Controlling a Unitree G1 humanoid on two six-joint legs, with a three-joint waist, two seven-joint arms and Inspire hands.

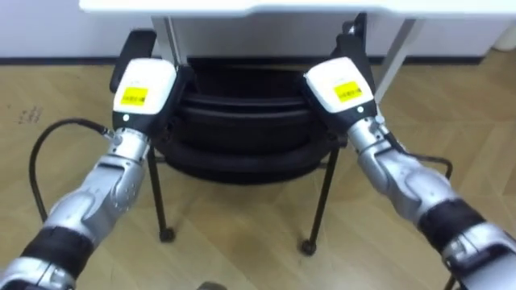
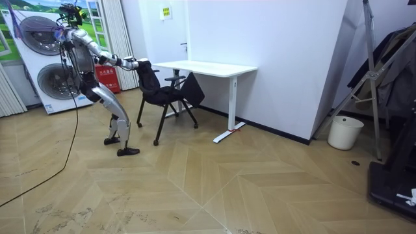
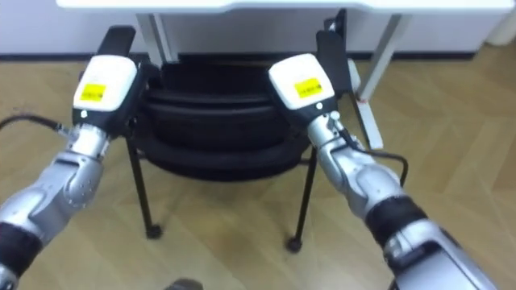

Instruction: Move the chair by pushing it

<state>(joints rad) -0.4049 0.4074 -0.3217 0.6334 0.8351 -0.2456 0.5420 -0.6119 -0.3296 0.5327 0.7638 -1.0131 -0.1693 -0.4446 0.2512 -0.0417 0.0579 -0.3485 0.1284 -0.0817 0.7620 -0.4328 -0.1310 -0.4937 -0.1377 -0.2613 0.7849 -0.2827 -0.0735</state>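
A black chair [image 1: 242, 121] on thin legs with castors stands in front of me, its seat partly under the white desk [image 1: 242, 6]. My left hand [image 1: 145, 89] rests against the left end of the backrest's top, and my right hand [image 1: 343, 89] against the right end. Both hands show their white backs, which hide the fingers against the chair. In the room view I stand behind the chair [image 2: 159, 91], leaning forward with both arms stretched out to its back, one hand [image 2: 133, 63] showing at the backrest.
The desk [image 2: 208, 67] stands against a white wall on white legs [image 1: 395, 56]. Stacked washing machines [image 2: 39, 58] stand behind me. A white bin [image 2: 344, 132] and a metal stand are far off at the room view's right. The floor is wood parquet.
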